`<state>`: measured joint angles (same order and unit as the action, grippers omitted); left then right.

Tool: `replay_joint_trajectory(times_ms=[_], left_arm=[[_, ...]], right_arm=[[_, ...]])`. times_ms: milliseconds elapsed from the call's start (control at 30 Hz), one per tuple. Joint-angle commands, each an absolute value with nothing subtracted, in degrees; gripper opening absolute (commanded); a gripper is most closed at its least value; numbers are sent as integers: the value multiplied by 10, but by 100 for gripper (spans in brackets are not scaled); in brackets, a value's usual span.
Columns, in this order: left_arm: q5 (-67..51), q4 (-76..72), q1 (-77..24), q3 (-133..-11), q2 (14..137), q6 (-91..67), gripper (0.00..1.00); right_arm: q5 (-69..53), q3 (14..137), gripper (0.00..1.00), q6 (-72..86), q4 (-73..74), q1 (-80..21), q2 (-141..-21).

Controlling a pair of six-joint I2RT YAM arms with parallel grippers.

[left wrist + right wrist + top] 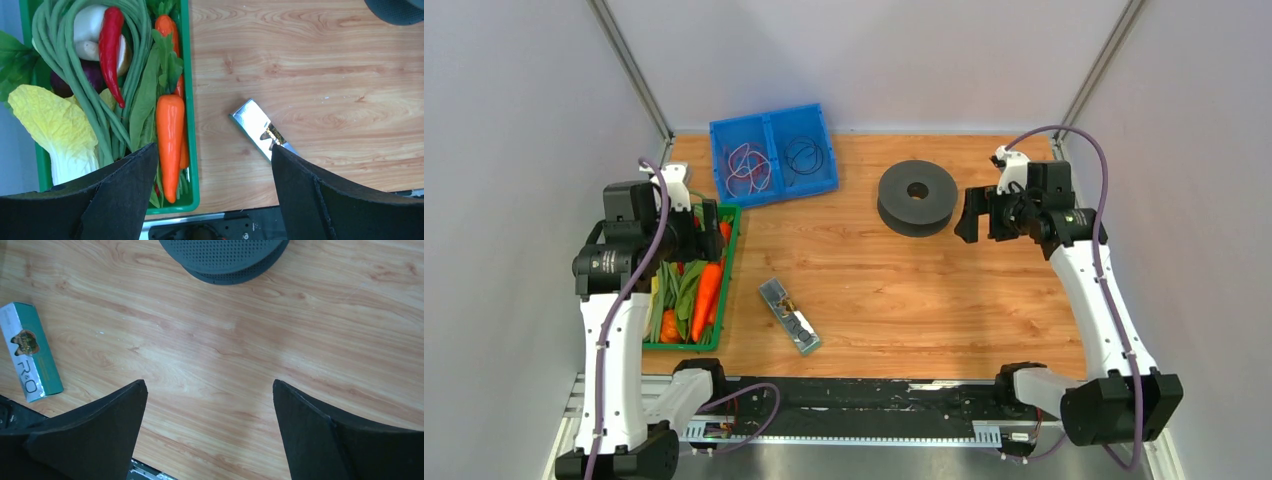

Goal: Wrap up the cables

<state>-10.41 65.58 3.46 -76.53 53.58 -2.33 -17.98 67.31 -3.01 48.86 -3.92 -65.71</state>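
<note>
The cables lie in a blue two-part bin at the back. A thin black wire is coiled in its right compartment and red and white wires lie in its left one. A dark grey spool lies flat on the wooden table, right of the bin; its edge shows in the right wrist view. My right gripper hovers just right of the spool, open and empty. My left gripper hangs over the green tray's right edge, open and empty. Neither wrist view shows the wires.
A green tray of toy vegetables sits at the left, with carrots, green beans and a red chilli. A teal and silver toothpaste box lies on the table's front middle. A black rail runs along the near edge.
</note>
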Motion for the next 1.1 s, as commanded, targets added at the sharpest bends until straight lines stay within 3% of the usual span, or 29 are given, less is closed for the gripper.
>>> replay_joint_trajectory(times_ms=[0,267,600,1067], left_arm=[[-118,628,37,-795,526,-17,91],[-223,585,37,-781,516,40,91],[-295,578,37,-789,538,65,90],[-281,569,37,-774,548,62,90]], right_arm=[[-235,743,100,-30,487,-33,-693],[-328,817,100,-36,454,-6,-826],[-498,948,100,99,388,101,-1074],[-553,982,98,183,267,105,-1250]])
